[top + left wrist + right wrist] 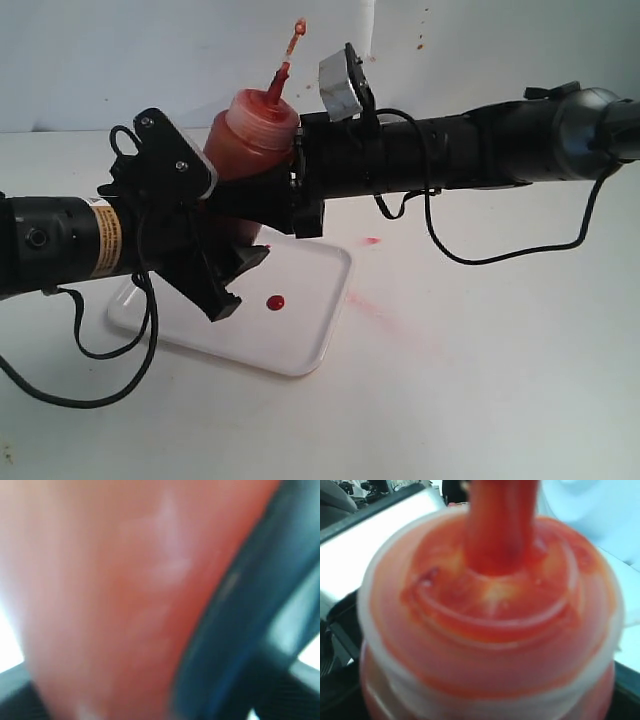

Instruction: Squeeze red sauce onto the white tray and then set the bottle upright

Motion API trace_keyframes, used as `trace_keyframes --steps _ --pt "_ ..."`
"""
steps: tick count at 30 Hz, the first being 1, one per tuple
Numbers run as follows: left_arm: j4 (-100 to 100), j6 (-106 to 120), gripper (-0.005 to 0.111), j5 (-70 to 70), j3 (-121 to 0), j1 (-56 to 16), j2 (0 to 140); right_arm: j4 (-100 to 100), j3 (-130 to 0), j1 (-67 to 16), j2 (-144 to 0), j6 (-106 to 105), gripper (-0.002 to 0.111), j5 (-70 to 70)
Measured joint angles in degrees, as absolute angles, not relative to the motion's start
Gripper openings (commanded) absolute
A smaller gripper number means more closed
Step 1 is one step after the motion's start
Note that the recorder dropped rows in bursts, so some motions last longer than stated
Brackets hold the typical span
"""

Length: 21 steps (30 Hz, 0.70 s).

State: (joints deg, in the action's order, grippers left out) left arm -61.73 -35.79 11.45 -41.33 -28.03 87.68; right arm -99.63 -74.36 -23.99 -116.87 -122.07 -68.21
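The bottle (255,130) is held nearly upright over the back of the white tray (300,345), nozzle up, with its tethered tip cap (297,30) above. My right gripper (268,196) is shut on its middle, one finger crossing its front. My left gripper (243,278) is open beside its lower part, and its fingertips (225,300) hang over the tray. A round blob of red sauce (275,302) lies on the tray. In the left wrist view the bottle (125,605) fills the frame beside a dark finger (240,645). The right wrist view shows the bottle's cap (490,630) and nozzle (500,525).
A pale pink speck (372,241) and a faint pinkish smear (385,312) mark the table to the right of the tray. Black cables hang from both arms (110,390) (500,255). A white wall stands behind.
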Motion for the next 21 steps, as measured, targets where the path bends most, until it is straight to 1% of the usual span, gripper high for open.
trace_keyframes --steps 1,10,15,19,21 --pt "-61.4 -35.3 0.104 12.8 -41.4 -28.0 87.7 -99.0 -74.4 -24.0 -116.7 -122.1 0.000 -67.5" --pt "-56.7 -34.9 0.104 14.9 -41.9 -28.5 87.4 -97.9 -74.4 -24.5 -116.1 -122.1 0.000 -62.5" --pt "-56.7 -34.8 0.104 12.7 -41.9 -28.6 87.4 -97.2 -74.4 -24.4 -116.1 -122.1 0.000 -58.6" --pt "-56.7 -34.7 0.104 11.1 -41.9 -28.7 87.4 -97.0 -74.4 -22.0 -116.1 -122.1 0.000 -58.4" --pt "-56.7 -34.7 0.104 10.7 -41.9 -28.7 87.4 -96.9 -74.4 -18.7 -116.1 -121.9 0.000 -59.5"
